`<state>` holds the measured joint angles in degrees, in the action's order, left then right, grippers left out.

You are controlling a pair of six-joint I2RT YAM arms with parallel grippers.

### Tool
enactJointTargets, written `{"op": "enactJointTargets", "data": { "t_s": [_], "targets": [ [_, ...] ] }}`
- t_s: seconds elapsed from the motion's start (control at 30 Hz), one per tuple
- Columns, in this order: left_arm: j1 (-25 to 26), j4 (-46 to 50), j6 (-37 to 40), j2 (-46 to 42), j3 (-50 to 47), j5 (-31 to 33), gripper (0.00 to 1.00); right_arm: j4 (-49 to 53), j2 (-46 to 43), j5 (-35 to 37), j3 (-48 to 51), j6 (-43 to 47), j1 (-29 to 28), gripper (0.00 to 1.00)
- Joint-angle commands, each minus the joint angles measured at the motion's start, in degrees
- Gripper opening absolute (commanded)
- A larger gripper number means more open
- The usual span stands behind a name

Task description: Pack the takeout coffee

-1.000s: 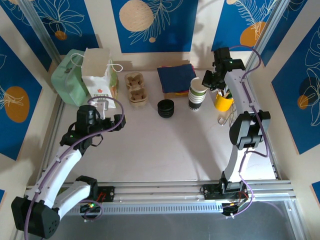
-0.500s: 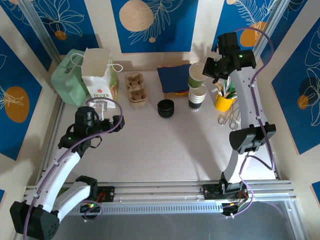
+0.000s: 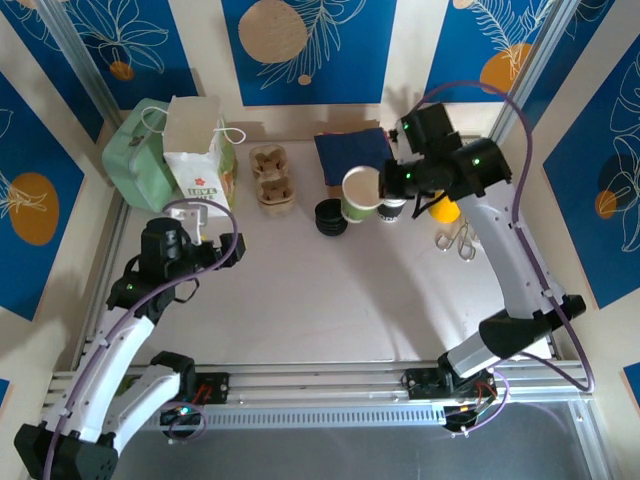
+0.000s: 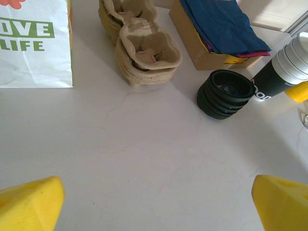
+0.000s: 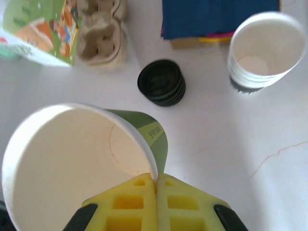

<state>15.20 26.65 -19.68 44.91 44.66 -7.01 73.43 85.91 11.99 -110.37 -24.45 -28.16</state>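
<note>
- The green paper cup [image 3: 361,194] [image 5: 72,159] has no lid and is held in the air over the far part of the table [image 3: 320,290], at about 1 o'clock from its middle, tilted with its white inside showing
- The right gripper [image 3: 385,185] [image 5: 156,180] has its yellow fingers pressed together, pinching the cup's rim
- At the cup's 8 o'clock in the top view stands a stack of black lids [image 3: 331,216] [image 5: 161,82]
- At its 4 o'clock is the stack of lidless cups [image 3: 392,208] [image 5: 262,50]
- Folded blue napkins [image 3: 350,155] lie at 12 o'clock, and cardboard cup carriers [image 3: 271,175] at 10 o'clock
- A white paper bag [image 3: 197,150] stands at 9 o'clock, well apart
- The left gripper [image 3: 205,215] [image 4: 156,202] has its jaws spread wide with nothing between them, above bare table at the bag's 6 o'clock
</note>
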Motion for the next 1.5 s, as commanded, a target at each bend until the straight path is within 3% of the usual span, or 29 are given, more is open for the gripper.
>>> {"op": "enactJointTargets", "data": {
  "t_s": [0.0,0.27,0.6,0.87,1.33,1.47],
  "targets": [
    [0.36,1.68,-0.62,-1.92,0.22,1.08,0.99,-3.97,-2.95,1.29,7.04,-1.84,-3.56,0.01],
    [0.36,1.17,-1.84,-2.76,-1.59,0.86,0.99,-16.07,-7.75,3.11,26.35,-5.52,-11.38,0.01],
    [0.35,0.12,-2.90,-2.28,-1.99,0.33,0.99,-28.54,-7.09,3.64,42.73,-9.31,-15.84,0.01],
    [0.35,-1.10,-3.43,-1.50,-2.74,-0.29,0.99,-34.03,-5.74,4.26,48.00,-11.13,-18.10,0.01],
    [0.29,-2.01,-4.13,-1.49,-4.06,-0.38,0.99,-33.70,-0.22,6.25,47.18,-11.94,-20.53,0.03],
    [0.36,-1.98,-4.20,-1.55,-4.14,-0.28,0.99,-33.61,-0.10,6.41,46.76,-11.94,-20.83,0.09]
  ]
}}
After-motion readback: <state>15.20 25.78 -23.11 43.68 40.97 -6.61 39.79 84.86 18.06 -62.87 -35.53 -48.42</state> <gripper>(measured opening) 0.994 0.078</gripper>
